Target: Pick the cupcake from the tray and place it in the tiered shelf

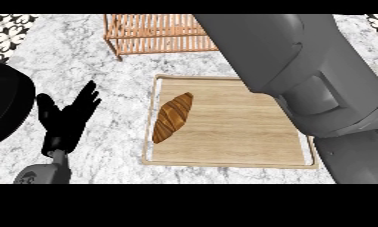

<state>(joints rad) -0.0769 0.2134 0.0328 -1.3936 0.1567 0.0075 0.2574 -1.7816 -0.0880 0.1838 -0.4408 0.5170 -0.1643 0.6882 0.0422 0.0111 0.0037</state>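
Tray (244,156): light wood board with a pale rim, flat on the counter, just right of the open left hand (65,116). Cupcake: none seen; a brown croissant (172,117) lies flat, long axis tilted, at the tray's hand-side end. Shelf (159,33): orange-brown slatted rack, beyond the hand and to its right.

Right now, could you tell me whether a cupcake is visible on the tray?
No, the only food showing on the tray is a croissant; the right forearm covers part of it.
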